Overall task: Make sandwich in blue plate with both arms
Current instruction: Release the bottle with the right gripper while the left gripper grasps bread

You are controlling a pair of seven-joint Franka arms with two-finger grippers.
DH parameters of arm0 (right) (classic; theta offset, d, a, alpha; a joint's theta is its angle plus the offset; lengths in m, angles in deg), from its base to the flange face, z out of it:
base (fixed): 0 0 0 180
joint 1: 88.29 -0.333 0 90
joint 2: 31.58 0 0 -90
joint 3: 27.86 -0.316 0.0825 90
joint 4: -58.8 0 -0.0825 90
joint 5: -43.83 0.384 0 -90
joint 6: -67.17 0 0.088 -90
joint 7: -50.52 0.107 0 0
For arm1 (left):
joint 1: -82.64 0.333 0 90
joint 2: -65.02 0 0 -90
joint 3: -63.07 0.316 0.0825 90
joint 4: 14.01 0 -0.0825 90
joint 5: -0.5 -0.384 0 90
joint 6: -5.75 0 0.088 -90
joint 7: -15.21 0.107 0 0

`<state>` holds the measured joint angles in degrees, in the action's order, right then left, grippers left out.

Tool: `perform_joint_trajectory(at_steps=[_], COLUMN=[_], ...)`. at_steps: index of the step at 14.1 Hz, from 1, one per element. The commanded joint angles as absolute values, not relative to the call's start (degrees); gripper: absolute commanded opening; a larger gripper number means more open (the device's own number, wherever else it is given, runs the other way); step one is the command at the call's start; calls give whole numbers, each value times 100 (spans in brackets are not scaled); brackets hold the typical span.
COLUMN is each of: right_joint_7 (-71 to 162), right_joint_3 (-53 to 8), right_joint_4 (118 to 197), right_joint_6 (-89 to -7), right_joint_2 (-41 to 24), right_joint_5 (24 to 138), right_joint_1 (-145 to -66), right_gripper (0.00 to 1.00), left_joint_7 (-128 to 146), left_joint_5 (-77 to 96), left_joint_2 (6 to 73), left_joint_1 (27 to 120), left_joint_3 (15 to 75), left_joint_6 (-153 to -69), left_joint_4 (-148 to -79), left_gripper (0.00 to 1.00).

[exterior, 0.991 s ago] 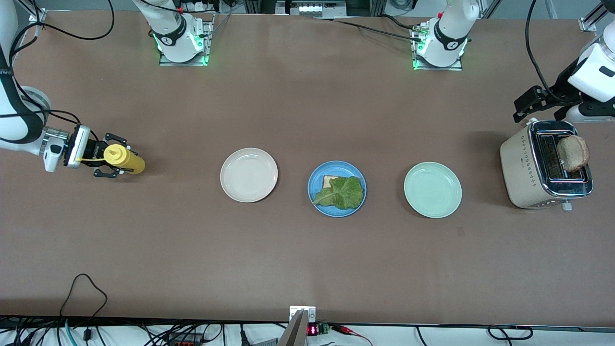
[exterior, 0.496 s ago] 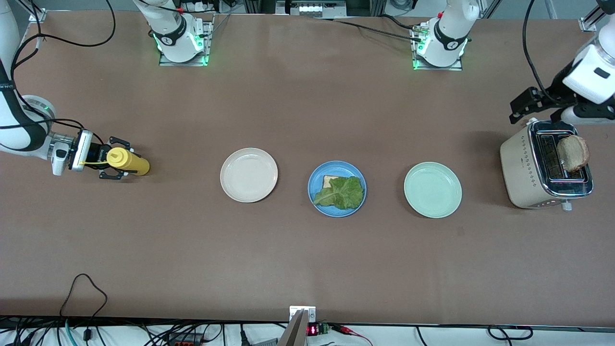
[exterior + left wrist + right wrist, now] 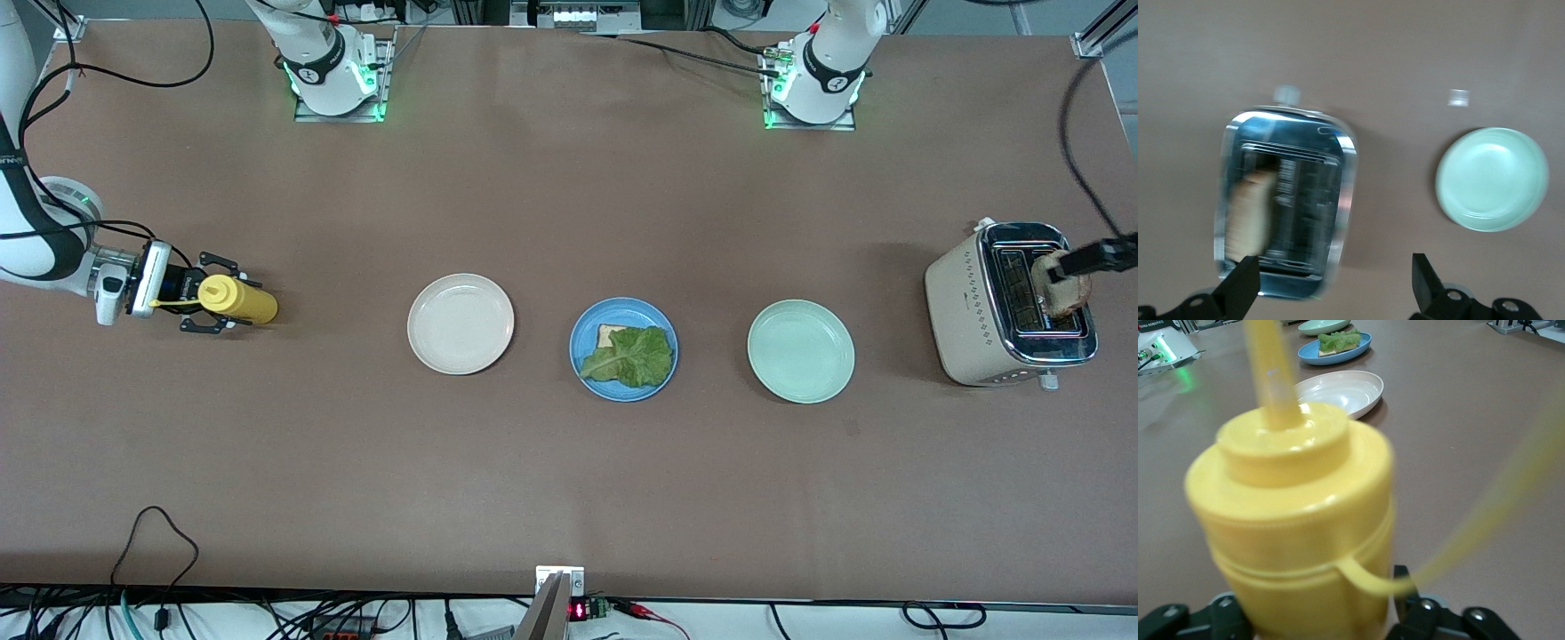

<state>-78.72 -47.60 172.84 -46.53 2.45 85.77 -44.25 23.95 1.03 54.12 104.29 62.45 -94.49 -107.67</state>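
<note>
The blue plate (image 3: 623, 349) sat on the table (image 3: 569, 480) between a cream plate (image 3: 460, 323) and a mint plate (image 3: 800, 351), holding one bread slice (image 3: 609, 335) under a crinkled lettuce leaf (image 3: 631, 357). The left wrist view alone showed the left end effector (image 3: 1335, 283) spread apart over the toaster (image 3: 1285, 200). The right end effector (image 3: 210, 304) flanked the yellow mustard bottle (image 3: 238, 300); I could not tell whether it gripped.
</note>
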Motion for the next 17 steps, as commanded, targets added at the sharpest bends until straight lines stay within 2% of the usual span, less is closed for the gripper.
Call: perform_joint_trajectory(at_steps=[1,8,9,11,12,14,17], right_joint_7=[-7903,-7947,-7982,-7956,-7956,-7965,-7956], right_joint_3=[-4869,-4860,-4860,-4851,-4843,-4834,-4676], right_joint_4=[17218,17218,17218,17191,17182,17174,17016], right_joint_6=[-4542,-4542,-4542,-4551,-4577,-4586,-4577], right_joint_2=[288,288,288,288,288,288,235], right_joint_5=[8681,8594,8506,8304,8199,8014,7917], right_joint_1=[-4294,-4119,-4048,-3977,-3925,-3811,-3626], right_gripper=[100,100,100,100,100,100,100], left_joint_7=[2882,3901,4016,4026,4026,4034,4052], left_joint_5=[129,146,146,137,137,137,129], left_joint_2=[4702,4147,4111,4111,4102,3971,3971], left_joint_1=[10917,11208,11252,11261,11270,11314,11314], left_joint_3=[6166,6166,6175,6175,6175,6175,6175], left_joint_6=[-9295,-9146,-9041,-8952,-8917,-8908,-8899], left_joint_4=[-10163,-10436,-10436,-10445,-10445,-10445,-10436], left_gripper=[100,98,89,58,47,41,26])
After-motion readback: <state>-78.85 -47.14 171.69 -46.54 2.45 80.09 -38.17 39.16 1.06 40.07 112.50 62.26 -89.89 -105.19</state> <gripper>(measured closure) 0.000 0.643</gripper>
